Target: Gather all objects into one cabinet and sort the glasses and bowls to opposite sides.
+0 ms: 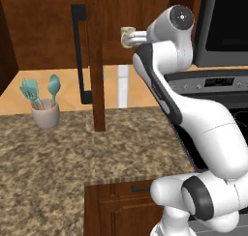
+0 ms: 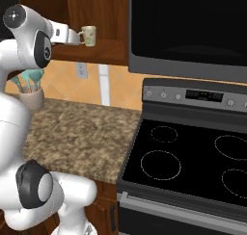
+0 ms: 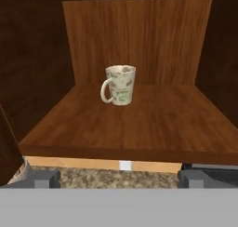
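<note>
Hand (image 3: 119, 177): fingers spread wide, nothing between them, short of the cabinet (image 3: 139, 123). One beige speckled mug (image 3: 119, 85), upright mid-shelf. Surface (image 1: 58, 148): one utensil holder (image 1: 45, 113); utensil count unclear.

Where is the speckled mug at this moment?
The speckled mug stands upright on the wooden shelf, around the middle of its depth, straight ahead of the open pincer, above the counter.

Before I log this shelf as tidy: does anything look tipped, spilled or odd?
Nothing stands out. The speckled mug stands upright, alone on the wooden shelf, handle out to one side, nothing spilled. The open gripper is short of it.
</note>
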Robot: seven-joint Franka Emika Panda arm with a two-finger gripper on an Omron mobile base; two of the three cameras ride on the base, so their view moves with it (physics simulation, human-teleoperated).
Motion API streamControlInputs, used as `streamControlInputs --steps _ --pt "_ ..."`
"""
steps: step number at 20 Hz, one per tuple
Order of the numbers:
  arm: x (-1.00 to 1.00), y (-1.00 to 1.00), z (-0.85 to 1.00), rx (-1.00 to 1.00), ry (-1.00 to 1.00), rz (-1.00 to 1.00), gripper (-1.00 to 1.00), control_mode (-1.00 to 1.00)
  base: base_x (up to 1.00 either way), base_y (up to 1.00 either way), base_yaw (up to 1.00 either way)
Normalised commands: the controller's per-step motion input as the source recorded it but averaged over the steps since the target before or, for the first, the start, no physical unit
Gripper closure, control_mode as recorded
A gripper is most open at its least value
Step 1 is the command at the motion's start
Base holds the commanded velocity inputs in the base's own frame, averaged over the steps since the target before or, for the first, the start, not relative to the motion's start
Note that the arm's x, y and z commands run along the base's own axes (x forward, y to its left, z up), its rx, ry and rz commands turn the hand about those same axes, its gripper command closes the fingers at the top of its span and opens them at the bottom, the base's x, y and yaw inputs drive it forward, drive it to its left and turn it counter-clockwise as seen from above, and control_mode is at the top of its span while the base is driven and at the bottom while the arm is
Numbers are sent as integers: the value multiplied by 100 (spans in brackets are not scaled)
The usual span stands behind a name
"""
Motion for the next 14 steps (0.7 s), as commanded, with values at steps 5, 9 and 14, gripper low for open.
streamControlInputs --steps 5,9,14 --pt "19 0 -7 -1 0 -5 -100 -100 0 0 0" --pt "27 0 0 7 4 0 -100 -100 0 0 0" --pt "37 0 -2 8 12 0 -100 -100 0 0 0"
